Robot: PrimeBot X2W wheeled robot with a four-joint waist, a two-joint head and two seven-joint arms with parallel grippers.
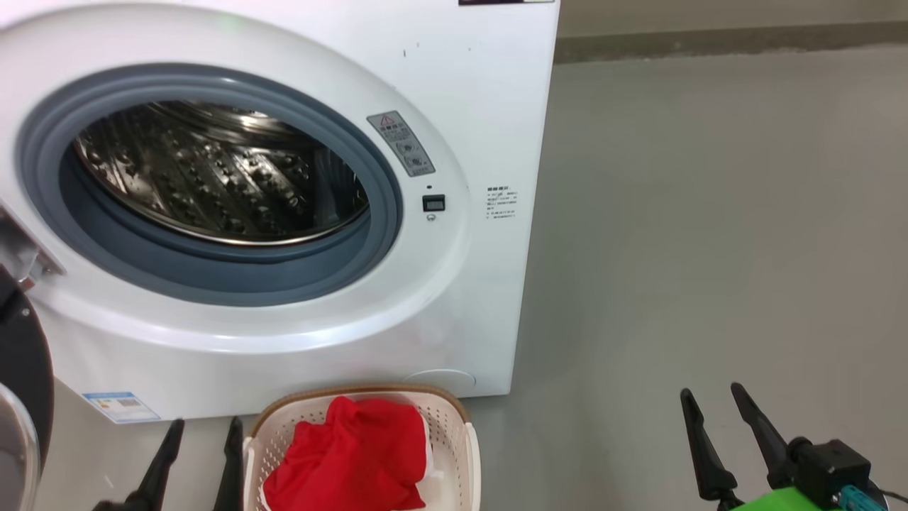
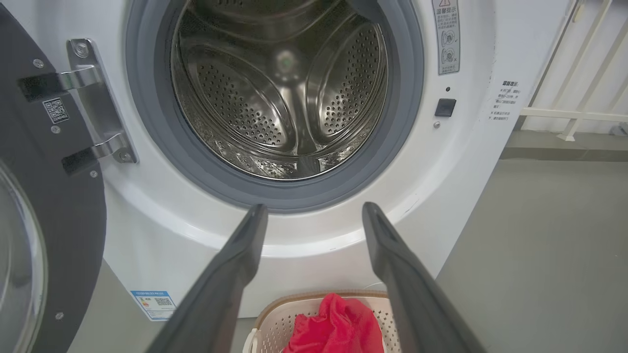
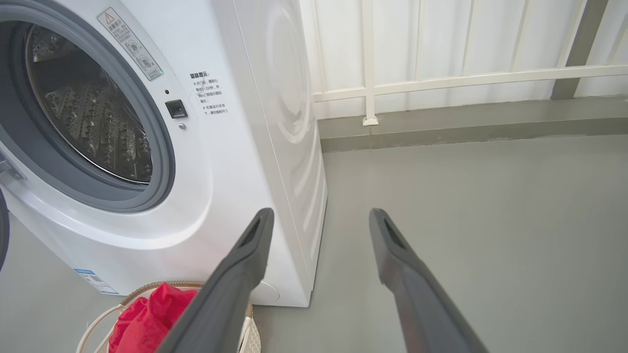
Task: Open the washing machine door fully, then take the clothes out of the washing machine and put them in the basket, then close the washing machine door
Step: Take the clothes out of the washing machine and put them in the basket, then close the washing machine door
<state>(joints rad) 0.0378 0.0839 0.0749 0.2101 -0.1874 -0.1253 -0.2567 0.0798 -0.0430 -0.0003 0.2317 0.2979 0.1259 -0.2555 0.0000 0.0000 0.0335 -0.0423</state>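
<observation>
**Head, left wrist and right wrist views of a front-loading washer with its load in a basket.**

White washing machine (image 1: 454, 85) standing on a grey floor (image 1: 709, 213).

Washing machine door (image 2: 59, 220) wide open at the robot's left on a metal hinge (image 2: 93, 98). Black rim and part of the glass bowl cut by the left edge of the head view, well clear of the opening.

Perforated steel drum (image 1: 213, 170) ringed by a grey-blue gasket (image 1: 213, 277). Drum wall and paddles exposed back to the rear in the left wrist view.

Small blue label sticker (image 1: 120, 406) at the lower left of the front panel.

Basket (image 1: 454, 433) on the floor just in front of the machine's lower panel, below the opening.

Clothes (image 1: 355, 454) lying in the basket as a red bundle, with a white part showing at its lower right.

Left gripper (image 1: 206, 426) low at the lower left of the head view, just beside the basket's left side. Fingers parted and holding nothing. Seen in its own wrist view pointing at the lower lip of the opening, with basket and clothes below.

Right gripper (image 1: 711, 392) at the lower right, over bare floor, well apart from basket and machine. Fingers likewise parted and holding nothing. Seen in its own wrist view pointing past the machine's right front corner toward a white railing (image 3: 441, 78).
</observation>
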